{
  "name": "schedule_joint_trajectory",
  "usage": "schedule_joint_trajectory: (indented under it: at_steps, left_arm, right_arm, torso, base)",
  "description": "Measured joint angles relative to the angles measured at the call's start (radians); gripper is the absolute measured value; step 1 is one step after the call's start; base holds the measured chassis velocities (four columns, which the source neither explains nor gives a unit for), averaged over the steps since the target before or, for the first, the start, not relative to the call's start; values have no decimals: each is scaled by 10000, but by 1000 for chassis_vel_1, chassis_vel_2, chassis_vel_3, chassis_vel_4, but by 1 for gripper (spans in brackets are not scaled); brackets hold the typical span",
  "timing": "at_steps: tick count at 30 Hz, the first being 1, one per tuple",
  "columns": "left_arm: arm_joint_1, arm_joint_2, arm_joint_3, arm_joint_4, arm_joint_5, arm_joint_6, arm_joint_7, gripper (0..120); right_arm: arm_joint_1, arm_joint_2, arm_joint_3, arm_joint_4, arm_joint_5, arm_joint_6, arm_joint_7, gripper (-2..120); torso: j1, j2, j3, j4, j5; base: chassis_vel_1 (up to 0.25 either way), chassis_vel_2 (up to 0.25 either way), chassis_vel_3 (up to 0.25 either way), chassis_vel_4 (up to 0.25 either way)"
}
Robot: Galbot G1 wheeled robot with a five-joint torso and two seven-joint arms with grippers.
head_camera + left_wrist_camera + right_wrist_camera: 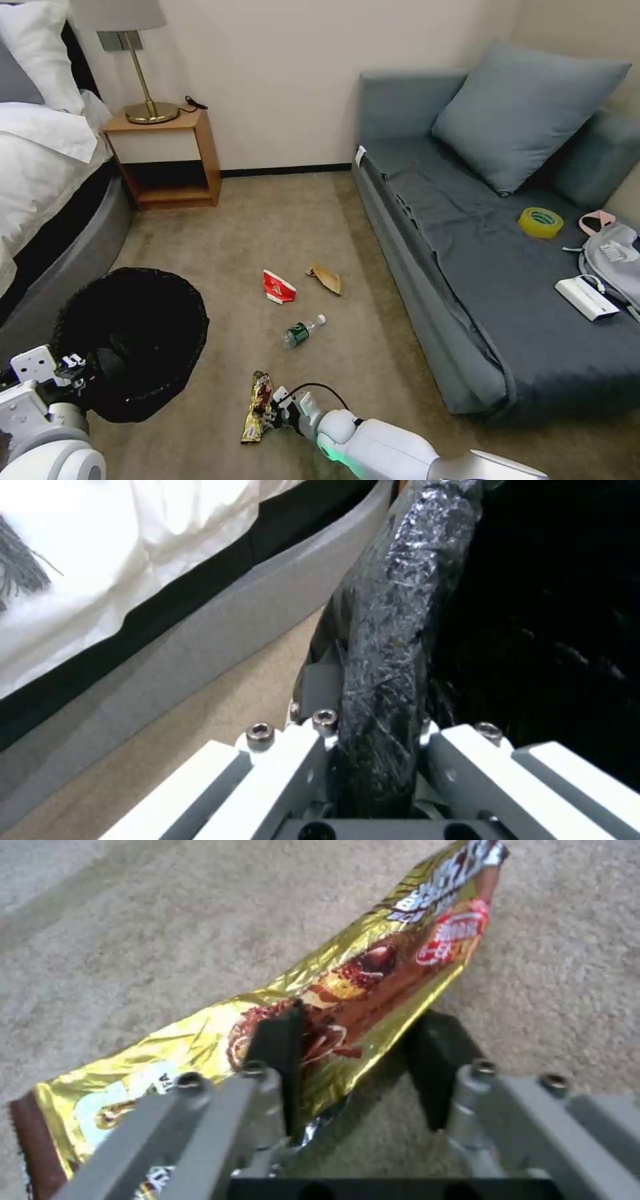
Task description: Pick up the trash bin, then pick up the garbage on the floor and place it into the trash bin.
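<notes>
The trash bin (143, 313), lined with a crinkly black bag, is held up off the floor at the lower left by the bed, and my left gripper (73, 370) is shut on its near rim. In the left wrist view the bagged rim of the trash bin (393, 605) runs between the left gripper's (373, 705) fingers. Garbage lies on the carpet: a gold-brown wrapper (260, 393), a small clear bottle (302, 331), a red-and-white carton (278, 287) and a brown paper scrap (326, 279). My right gripper (270, 419) is down at the wrapper (373, 965), open, one finger (280, 1040) over it and the other beside its edge.
A grey sofa (467, 280) fills the right side, carrying a yellow tape roll (541, 222), a white box and a bag. The bed (40, 167) is at the left, and a wooden nightstand (170, 160) with a lamp stands at the back. Open carpet lies between them.
</notes>
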Motion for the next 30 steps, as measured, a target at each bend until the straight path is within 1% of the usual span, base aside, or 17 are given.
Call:
schedule_joint_trajectory:
  at_steps: [1,4,5,6,8,10,16,22,25,26,30]
  left_arm:
    - [0,0,0,0,0,0,0,2]
    - [-42,-1,23,23,6,0,0,2]
    - [-59,-3,31,33,9,0,0,2]
    - [-59,-3,31,33,9,0,0,2]
    - [-77,-3,41,40,11,0,2,2]
    - [-92,-3,46,43,11,0,3,2]
    - [-122,14,53,46,3,0,5,2]
    - [-145,35,64,46,-39,0,12,2]
    - [-178,57,78,44,-65,4,18,2]
    - [-178,57,78,44,-65,4,18,2]
    - [-230,65,177,65,-71,17,20,2]
  right_arm:
    - [0,0,0,0,0,0,0,33]
    - [1,-68,13,42,0,32,-6,18]
    - [1,-105,13,76,2,53,-6,14]
    - [1,-105,13,76,2,53,-6,14]
    - [-1,-181,14,191,23,75,-5,5]
    - [-3,-216,14,257,52,98,0,0]
    - [-10,-405,46,729,285,112,41,0]
    - [100,-742,217,1342,518,9,350,0]
    - [200,-1138,401,1943,759,-146,589,0]
    - [200,-1138,401,1943,759,-146,589,0]
    - [272,-1782,894,2874,992,-367,942,0]
  torso:
    - [0,0,0,0,0]
    - [0,-2,0,1,0]
    - [0,-2,1,0,0]
    - [0,-2,1,0,0]
    - [0,-2,0,1,0]
    - [0,-2,0,1,0]
    - [0,-2,0,1,0]
    - [0,-2,1,1,0]
    - [1,-1,1,1,1]
    - [1,-1,1,1,1]
    - [1,-2,1,0,1]
  base:
    - [0,0,0,0]
    - [0,0,0,0]
    - [0,0,0,0]
    - [0,0,0,0]
    - [0,0,0,0]
    - [0,0,0,0]
    - [0,0,0,0]
    - [0,0,0,0]
    - [0,0,0,0]
    - [0,0,0,0]
    - [0,0,0,0]
